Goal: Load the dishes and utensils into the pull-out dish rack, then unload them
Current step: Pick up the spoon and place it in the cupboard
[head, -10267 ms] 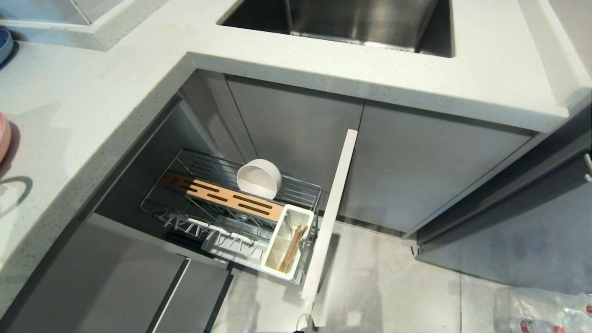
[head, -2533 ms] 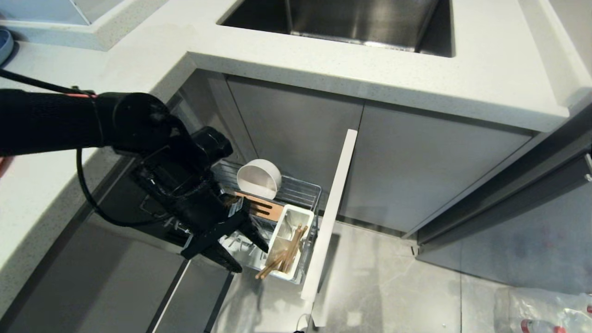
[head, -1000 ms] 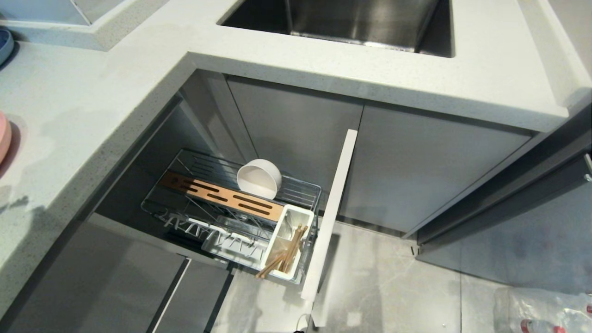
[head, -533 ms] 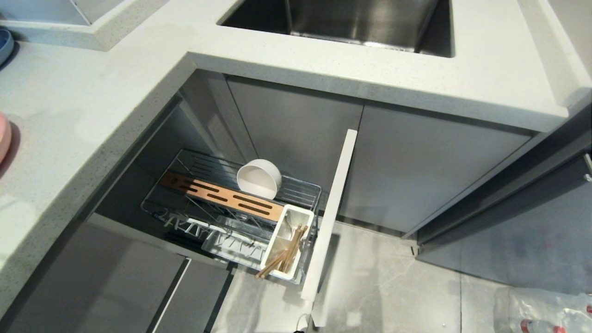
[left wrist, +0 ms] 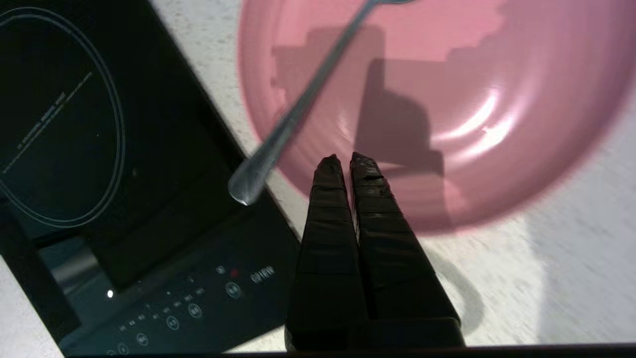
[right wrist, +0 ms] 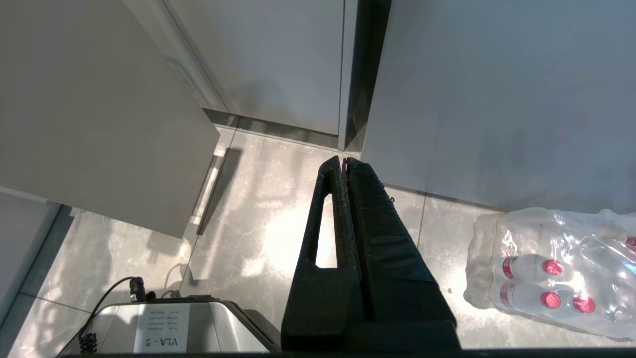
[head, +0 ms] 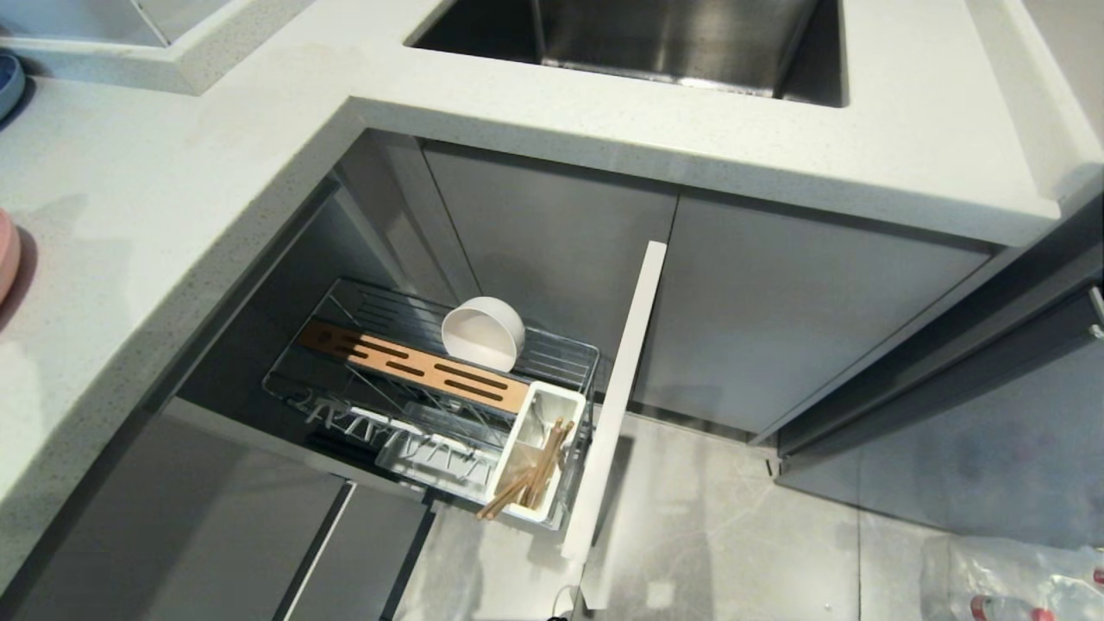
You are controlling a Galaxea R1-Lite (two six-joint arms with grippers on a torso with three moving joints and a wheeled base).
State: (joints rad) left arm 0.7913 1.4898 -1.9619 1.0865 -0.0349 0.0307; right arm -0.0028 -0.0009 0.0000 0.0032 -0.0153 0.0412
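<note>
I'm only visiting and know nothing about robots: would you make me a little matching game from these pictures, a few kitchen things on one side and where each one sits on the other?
Things:
1. white bowl
2. chopsticks
3. spoon
4. pack of bottles

Places:
A. lying across the pink plate
B. on the floor
C. in the white caddy
D. on its side on the wire rack

Pairs: 1-D, 2-C, 3-A, 4-B

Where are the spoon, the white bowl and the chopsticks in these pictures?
spoon (left wrist: 298, 107): left wrist view, middle of its handle, over the plate.
white bowl (head: 481, 335): head view, its inside, in the rack.
chopsticks (head: 528, 481): head view, mid-length, in the caddy.
</note>
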